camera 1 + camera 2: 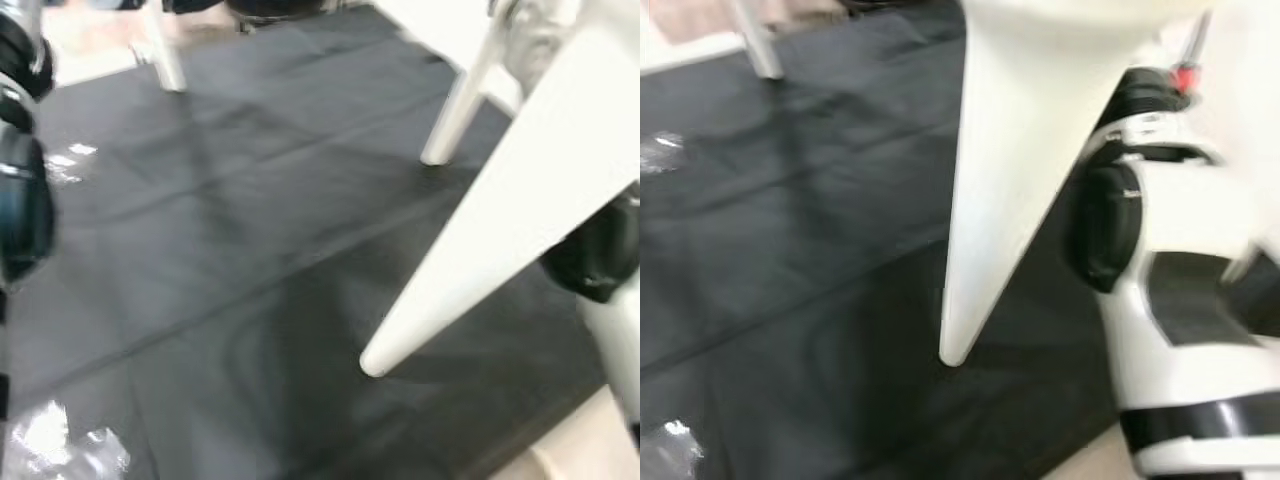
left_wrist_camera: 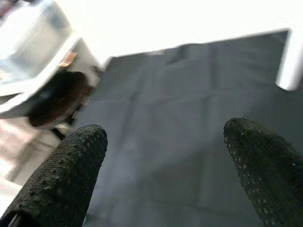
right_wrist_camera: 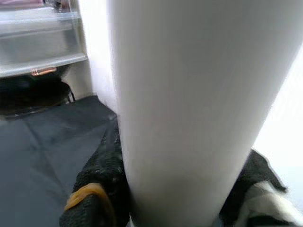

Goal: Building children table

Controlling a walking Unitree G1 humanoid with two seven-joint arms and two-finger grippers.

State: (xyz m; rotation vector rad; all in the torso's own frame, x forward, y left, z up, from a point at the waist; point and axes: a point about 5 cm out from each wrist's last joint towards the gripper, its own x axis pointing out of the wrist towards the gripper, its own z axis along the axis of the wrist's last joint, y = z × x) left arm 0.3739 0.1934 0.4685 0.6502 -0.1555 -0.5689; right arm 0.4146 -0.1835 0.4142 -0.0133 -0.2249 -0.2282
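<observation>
Table leg (image 3: 189,109) (white, blurred) hides right tool (image 3: 170,208) gripping it.

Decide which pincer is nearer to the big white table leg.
Right. The right pincer straddles the white table leg, one finger on each side. The left pincer is open over the black mat, away from it.

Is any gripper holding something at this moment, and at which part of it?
The right gripper grips the white table leg around its thick round shaft. The left gripper is open and holds nothing.
</observation>
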